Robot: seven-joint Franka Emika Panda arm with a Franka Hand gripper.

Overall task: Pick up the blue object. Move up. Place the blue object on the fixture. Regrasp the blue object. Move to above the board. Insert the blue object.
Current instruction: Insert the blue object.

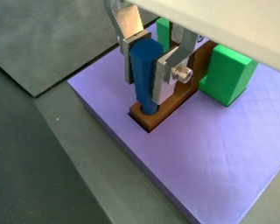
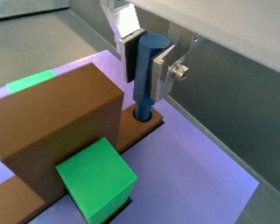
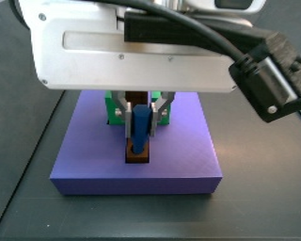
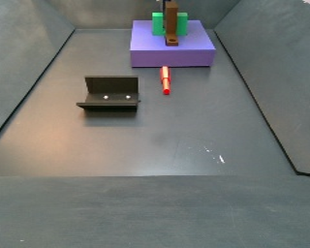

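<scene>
A red stick lies flat on the grey floor, its length running near to far. Its far tip is just beside the near edge of the lavender slab at the far end of the scene, and the rest of it lies right of the dark bracket, apart from it. Sloping grey walls close the floor in on the left and right. A small pale glint shows on the floor, nearer and to the right of the stick. A green block stands on the slab against the brown bar, beside where the pincer hangs closed around the blue peg. In a wrist view a darker grey panel covers part of the floor.
</scene>
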